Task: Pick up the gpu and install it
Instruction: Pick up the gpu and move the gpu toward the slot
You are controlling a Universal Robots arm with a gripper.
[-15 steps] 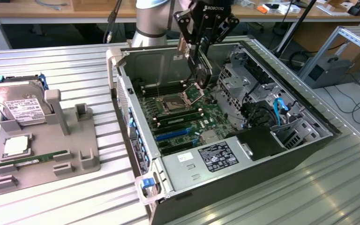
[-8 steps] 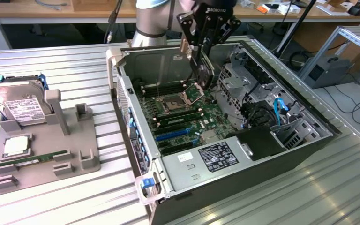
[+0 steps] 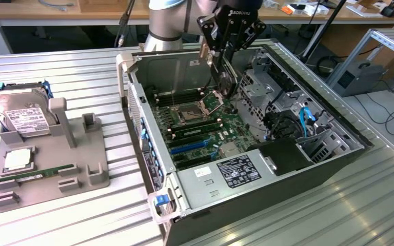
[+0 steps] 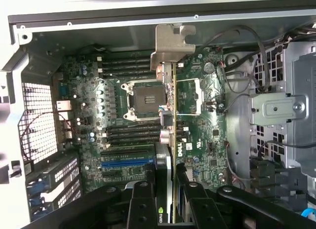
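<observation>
Inside the open tower case [image 3: 176, 72] on your ribbed metal surface [image 3: 67, 66], the end effector [image 3: 219, 59] is clamped on the gpu [image 3: 223, 84]. Its 2 black fingers [image 4: 142, 202] pinch the thin card edge-on above the green motherboard [image 3: 204, 128]. In the exterior view the card hangs toward 12 o'clock of the case interior, over the square CPU socket [image 3: 195, 110]. The blue slot [image 3: 186, 147] lies toward 7 o'clock from it. The card, tipped with a silvery folded bracket [image 4: 170, 41], appears to run crosswise to that slot. To seat it well, you would likely square the card to the slot, keep it upright and press evenly. At 9 o'clock, a grey moulded holder [image 3: 87, 174] carries a label-topped hard drive [image 3: 26, 115].
</observation>
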